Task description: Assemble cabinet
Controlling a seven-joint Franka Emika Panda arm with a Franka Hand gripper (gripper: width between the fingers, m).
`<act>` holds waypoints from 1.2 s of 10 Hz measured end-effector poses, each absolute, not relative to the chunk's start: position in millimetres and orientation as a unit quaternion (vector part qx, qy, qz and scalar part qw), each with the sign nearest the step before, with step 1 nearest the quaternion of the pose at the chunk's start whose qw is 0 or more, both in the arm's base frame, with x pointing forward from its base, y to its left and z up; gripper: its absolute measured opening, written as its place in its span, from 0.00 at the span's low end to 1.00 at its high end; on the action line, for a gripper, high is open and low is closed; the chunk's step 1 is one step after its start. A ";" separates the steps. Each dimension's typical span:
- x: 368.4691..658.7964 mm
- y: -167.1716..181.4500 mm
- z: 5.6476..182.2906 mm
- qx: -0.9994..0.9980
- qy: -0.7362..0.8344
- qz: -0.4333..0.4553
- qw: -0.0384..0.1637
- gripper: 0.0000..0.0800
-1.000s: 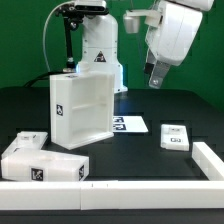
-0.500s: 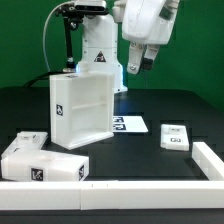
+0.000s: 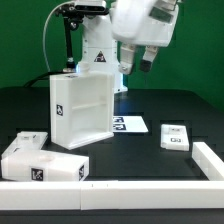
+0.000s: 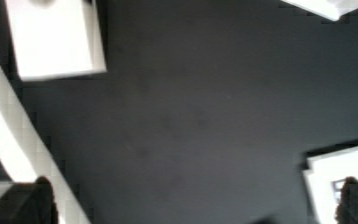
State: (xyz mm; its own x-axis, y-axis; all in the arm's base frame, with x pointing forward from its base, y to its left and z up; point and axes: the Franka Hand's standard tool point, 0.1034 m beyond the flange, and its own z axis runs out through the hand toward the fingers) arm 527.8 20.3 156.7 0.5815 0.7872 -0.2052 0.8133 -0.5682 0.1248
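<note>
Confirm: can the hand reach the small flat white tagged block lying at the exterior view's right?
Probably yes. The hand hangs open and empty, high up; nothing covers or crowds the small flat white tagged block.

The gripper (image 3: 137, 67) is blurred, and the cabinet (image 3: 80, 110) hides part of the marker board (image 3: 131, 124).

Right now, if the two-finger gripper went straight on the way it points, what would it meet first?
Probably the bare black tabletop: ahead of the gripper the wrist view shows only that, white plastic pieces lying aside.
</note>
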 end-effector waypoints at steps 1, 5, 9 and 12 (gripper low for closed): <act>525.5 14.5 154.8 0.903 0.411 -0.068 0.105 1.00; 519.9 14.8 150.6 0.901 0.407 -0.104 0.105 1.00; 494.8 -2.5 161.8 0.893 0.344 -0.241 0.159 1.00; 492.2 6.5 155.1 0.870 0.335 -0.322 0.166 1.00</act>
State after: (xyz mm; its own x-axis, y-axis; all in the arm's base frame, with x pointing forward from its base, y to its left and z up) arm 492.2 6.5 155.1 0.5683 0.4753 -0.6717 0.6895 -0.7206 0.0735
